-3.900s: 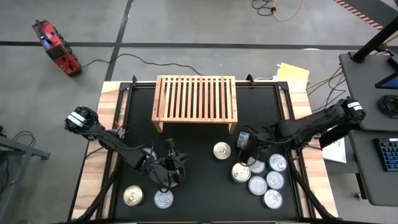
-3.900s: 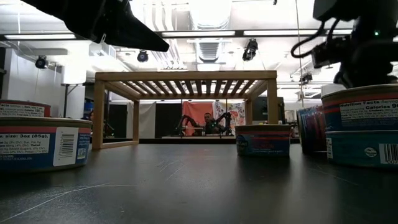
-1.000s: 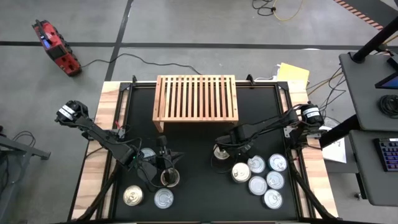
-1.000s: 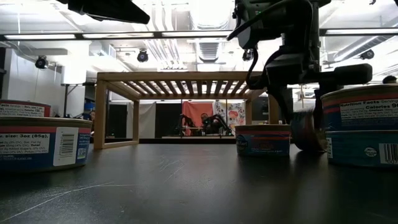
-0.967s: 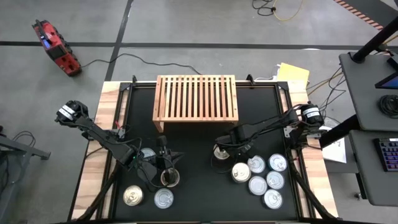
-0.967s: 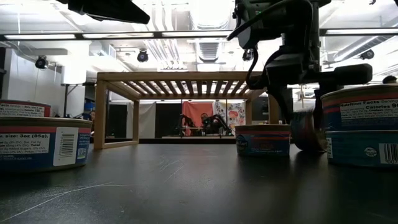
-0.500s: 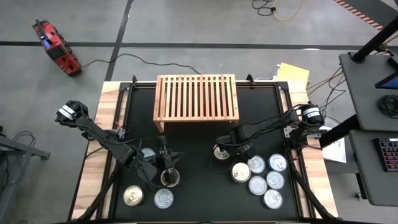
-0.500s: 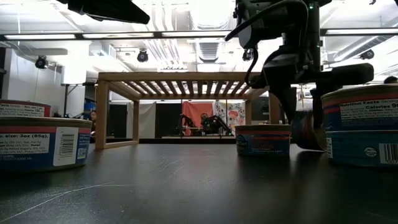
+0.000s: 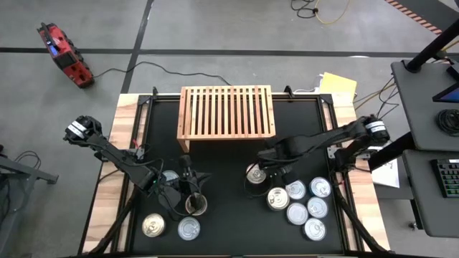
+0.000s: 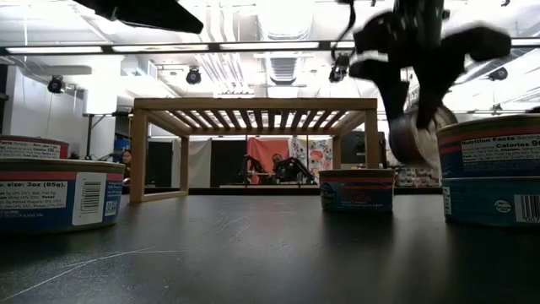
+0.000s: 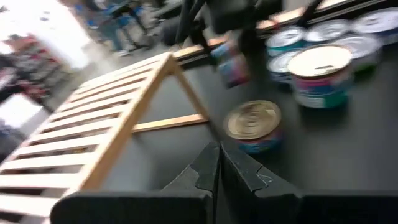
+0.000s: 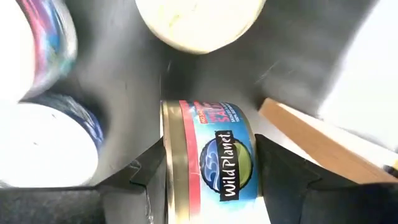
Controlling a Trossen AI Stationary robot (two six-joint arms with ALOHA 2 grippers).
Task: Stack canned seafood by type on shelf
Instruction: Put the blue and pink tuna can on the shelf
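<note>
So the right gripper (image 12: 208, 180) has a tin (image 12: 208, 158) clamped between its fingers, gripped across lid and base so the blue label faces out, tipped on edge and lifted clear of the bench (image 9: 229, 204), just in front of the shelf (image 9: 226, 112). In the low view the tin (image 10: 412, 135) hangs above another tin (image 10: 356, 190) that sits on the bench in front of the shelf. Left gripper (image 11: 219, 163) waits with fingers pressed together, off toward the shelf's left front.

My take: these tins are rigid metal and fairly dense for their size, so no crush risk, but smooth lids plus a glossy label mean it could slide or rotate in the fingers. Gripping flat faces like this looks solid, though it'll need turning flat before it can sit on the slats

A cluster of tins (image 9: 301, 204) sits in front of the shelf's right end
</note>
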